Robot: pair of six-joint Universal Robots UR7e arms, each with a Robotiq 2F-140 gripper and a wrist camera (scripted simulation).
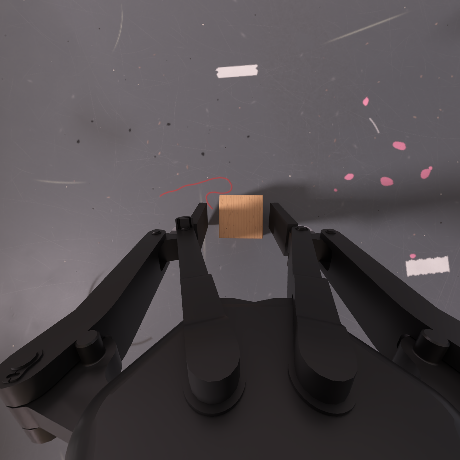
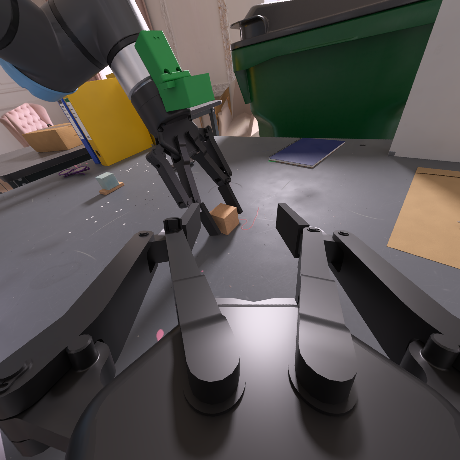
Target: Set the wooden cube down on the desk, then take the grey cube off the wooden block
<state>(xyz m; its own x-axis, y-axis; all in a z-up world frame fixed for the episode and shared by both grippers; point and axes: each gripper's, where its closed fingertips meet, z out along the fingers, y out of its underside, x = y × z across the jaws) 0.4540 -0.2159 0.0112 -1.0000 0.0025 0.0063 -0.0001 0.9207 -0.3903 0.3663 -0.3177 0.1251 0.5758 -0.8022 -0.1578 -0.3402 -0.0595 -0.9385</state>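
Dark grey and badly scuffed, the surface (image 2: 323,199) carries pink spots and two strips of white tape (image 1: 237,71), one far ahead of the left end effector and one to its right. One wooden cube (image 1: 240,216) sits flat on that surface between the fingers of the left end effector (image 1: 238,217), whose jaws stand parted with a slim gap on either side, so neither pad touches the cube. One thin red thread (image 1: 199,185) curls just beside the cube on its left. From the right wrist view the same cube (image 2: 225,219) shows resting on the surface with the left end effector (image 2: 221,219) straddling it from above. Farther off to the left, one pale grey cube (image 2: 107,179) rests on one flat wooden block (image 2: 112,189), well apart from both arms. The right end effector (image 2: 239,224) hangs spread wide with nothing between its fingers. Beyond stand one yellow binder (image 2: 109,124), one blue notebook (image 2: 307,151), one green bin (image 2: 336,82), one cardboard box (image 2: 49,139) and one tan envelope (image 2: 428,214).
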